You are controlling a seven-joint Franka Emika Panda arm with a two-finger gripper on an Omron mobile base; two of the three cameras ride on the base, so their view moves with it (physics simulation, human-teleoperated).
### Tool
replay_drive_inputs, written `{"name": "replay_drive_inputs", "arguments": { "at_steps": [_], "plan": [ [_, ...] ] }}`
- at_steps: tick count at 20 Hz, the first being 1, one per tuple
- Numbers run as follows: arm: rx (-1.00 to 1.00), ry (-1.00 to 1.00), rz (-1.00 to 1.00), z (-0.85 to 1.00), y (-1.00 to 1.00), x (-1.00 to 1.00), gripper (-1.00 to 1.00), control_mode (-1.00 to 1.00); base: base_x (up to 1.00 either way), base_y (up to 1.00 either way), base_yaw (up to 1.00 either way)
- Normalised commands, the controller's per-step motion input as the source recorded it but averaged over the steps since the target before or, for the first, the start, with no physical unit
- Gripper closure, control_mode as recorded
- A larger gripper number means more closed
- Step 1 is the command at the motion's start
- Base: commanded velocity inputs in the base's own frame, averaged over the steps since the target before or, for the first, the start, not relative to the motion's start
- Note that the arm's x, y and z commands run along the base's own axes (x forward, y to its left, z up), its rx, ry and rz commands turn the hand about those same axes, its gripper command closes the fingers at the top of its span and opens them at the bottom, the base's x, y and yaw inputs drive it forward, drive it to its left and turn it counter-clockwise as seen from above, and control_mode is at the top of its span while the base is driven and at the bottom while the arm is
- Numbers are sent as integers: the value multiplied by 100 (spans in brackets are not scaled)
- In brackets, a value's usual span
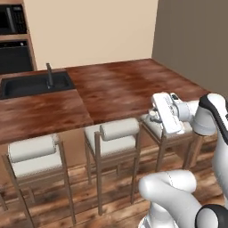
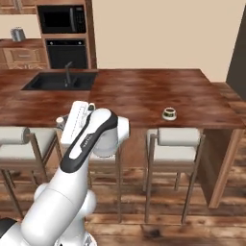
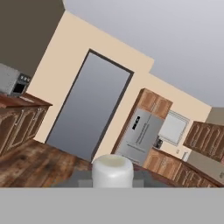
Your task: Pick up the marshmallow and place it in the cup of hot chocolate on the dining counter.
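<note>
One step of two looked done: the marshmallow [image 3: 112, 169] sat pinched between the nearly shut tips of the gripper [image 3: 112, 181], a stubby white cylinder at the bottom of the hand view; the drop into the cup of hot chocolate [image 2: 169, 113] was left to do. The hand [image 1: 165, 112] was held level, out past the near edge of the dining counter [image 1: 120, 87] and above a stool [image 1: 156, 127] (its camera looked off across the room at a grey door [image 3: 89, 105] and a steel fridge [image 3: 141, 135], not at the counter); the cup stood on its saucer near the counter's front edge, well apart from the hand and off to its right in the right base view. Judged remaining: swing the hand across to the cup, lower over it, release. Other things noted: a black sink [image 2: 60, 80] with a tap [image 2: 68, 72] set in the far left of the counter, a wall oven [image 2: 67, 53] and microwave [image 2: 62, 18] behind; three cushioned stools lined the near edge. Nothing stood on the counter between hand and cup; the stool backs below the edge were the only things close to the arm.
</note>
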Motion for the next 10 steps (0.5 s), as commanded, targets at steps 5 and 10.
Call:
{"name": "replay_drive_inputs", "arguments": {
  "at_steps": [5, 10],
  "plan": [
    [0, 0, 0, 0, 0, 0, 100, 100, 11, -100, 25],
    [0, 0, 0, 0, 0, 0, 100, 100, 26, -96, 30]
  ]
}}
